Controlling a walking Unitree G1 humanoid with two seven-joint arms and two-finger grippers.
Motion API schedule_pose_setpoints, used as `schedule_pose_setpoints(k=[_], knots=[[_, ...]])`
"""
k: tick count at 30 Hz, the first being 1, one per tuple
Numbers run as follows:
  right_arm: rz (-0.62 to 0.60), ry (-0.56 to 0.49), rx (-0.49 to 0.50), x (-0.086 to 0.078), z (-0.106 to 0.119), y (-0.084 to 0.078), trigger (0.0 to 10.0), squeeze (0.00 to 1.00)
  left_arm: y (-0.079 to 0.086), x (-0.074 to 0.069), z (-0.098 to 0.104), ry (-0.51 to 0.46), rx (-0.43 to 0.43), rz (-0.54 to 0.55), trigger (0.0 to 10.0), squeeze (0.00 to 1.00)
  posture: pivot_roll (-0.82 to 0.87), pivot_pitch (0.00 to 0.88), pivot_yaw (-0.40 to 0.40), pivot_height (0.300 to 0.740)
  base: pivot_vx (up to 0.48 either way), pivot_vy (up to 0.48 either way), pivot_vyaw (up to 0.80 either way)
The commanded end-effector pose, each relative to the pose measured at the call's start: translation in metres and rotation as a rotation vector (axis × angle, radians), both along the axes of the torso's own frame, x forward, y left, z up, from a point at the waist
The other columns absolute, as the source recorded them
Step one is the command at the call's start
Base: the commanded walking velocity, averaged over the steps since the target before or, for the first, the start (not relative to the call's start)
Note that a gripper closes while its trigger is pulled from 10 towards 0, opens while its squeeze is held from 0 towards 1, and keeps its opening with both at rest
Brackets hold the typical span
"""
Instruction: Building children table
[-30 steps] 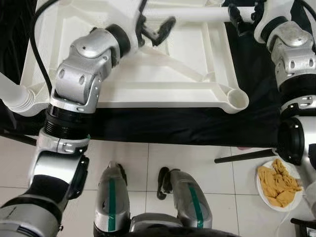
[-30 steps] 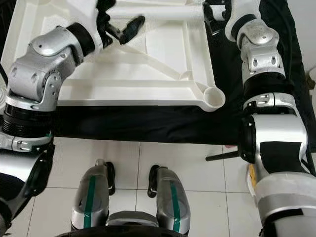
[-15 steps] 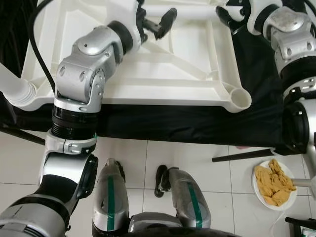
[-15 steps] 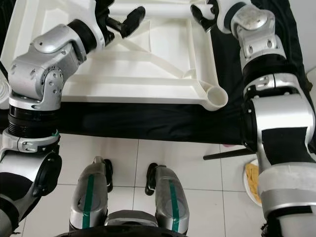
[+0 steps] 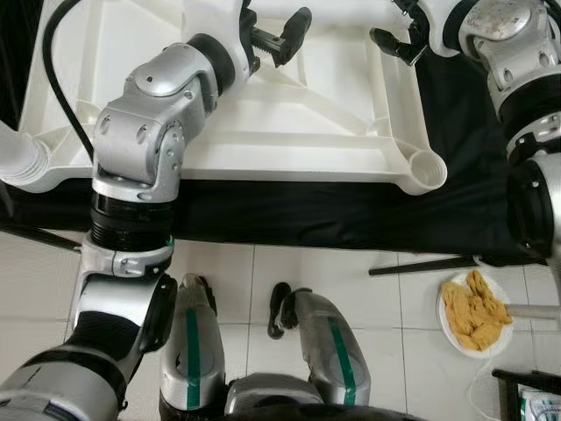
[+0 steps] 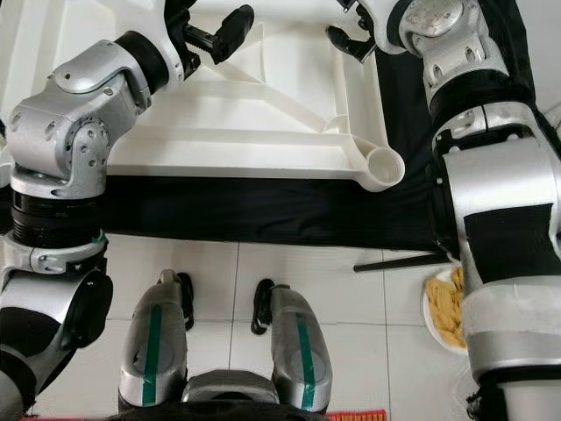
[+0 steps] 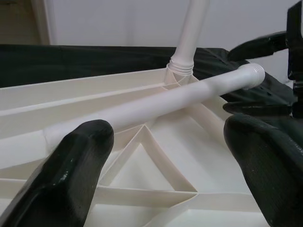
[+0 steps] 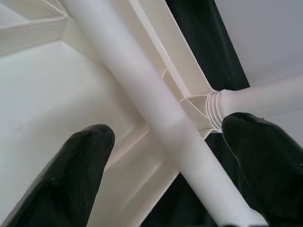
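Note:
A white plastic table top lies upside down on a black cloth. Its near right corner socket stands empty. One white leg rises from a far corner socket. A loose white leg lies across the ribs of the underside. My left gripper hovers open over the far middle of the underside, pointing along that loose leg. My right gripper is open at the far right rim, its fingers on either side of the loose leg without closing on it.
On the tiled floor at the right sits a plate of yellow pieces. A black bar sticks out from under the cloth. A white table leg with a ribbed end stands in the near left corner socket. My own legs stand close to the cloth's front edge.
The view has shifted a little. My right gripper has come inward from the black cloth to the table's right rim, over the loose leg. The left gripper has edged farther away.

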State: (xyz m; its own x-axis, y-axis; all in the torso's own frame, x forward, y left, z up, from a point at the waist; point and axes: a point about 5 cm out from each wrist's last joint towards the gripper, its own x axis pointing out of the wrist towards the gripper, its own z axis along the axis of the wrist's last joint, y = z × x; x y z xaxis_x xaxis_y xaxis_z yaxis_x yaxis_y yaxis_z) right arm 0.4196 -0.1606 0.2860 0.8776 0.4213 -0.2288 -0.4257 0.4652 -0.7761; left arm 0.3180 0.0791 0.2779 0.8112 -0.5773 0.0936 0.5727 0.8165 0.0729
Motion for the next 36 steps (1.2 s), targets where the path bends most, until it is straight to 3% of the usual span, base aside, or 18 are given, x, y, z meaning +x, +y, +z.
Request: schedule_pose_setpoints(k=[1, 12, 20, 27, 29, 36], knots=[[-0.018, 0.016, -0.031, 0.0, -0.003, -0.006, 10.0, 0.0, -0.002, -0.002, 0.001, 0.001, 0.0, 0.034, 10.0, 0.0, 0.15, 0.253, -0.164, 0.74, 0.0, 0.0, 0.0], [-0.022, -0.004, -0.078, 0.002, -0.004, 0.001, 10.0, 0.0, 0.005, -0.008, 0.005, -0.002, 0.006, 0.065, 10.0, 0.0, 0.16, 0.316, -0.173, 0.74, 0.0, 0.0, 0.0], [-0.033, -0.103, -0.088, 0.004, 0.01, 0.009, 10.0, 0.0, 0.006, -0.02, 0.018, -0.04, 0.006, 0.067, 10.0, 0.0, 0.19, 0.355, -0.181, 0.74, 0.0, 0.0, 0.0], [-0.019, -0.145, -0.064, 0.003, 0.023, 0.013, 10.0, 0.0, 0.005, -0.032, 0.039, -0.116, -0.012, 0.009, 10.0, 0.0, 0.21, 0.366, -0.185, 0.74, 0.0, 0.0, 0.0], [-0.031, -0.158, -0.071, 0.004, 0.026, 0.014, 10.0, 0.0, 0.002, -0.05, 0.055, -0.203, 0.005, -0.084, 10.0, 0.0, 0.23, 0.379, -0.186, 0.74, 0.0, 0.0, 0.0], [-0.052, -0.19, -0.109, 0.005, 0.026, 0.016, 10.0, 0.0, 0.0, -0.061, 0.061, -0.231, 0.019, -0.122, 10.0, 0.0, 0.26, 0.405, -0.19, 0.74, 0.0, 0.0, 0.0]])
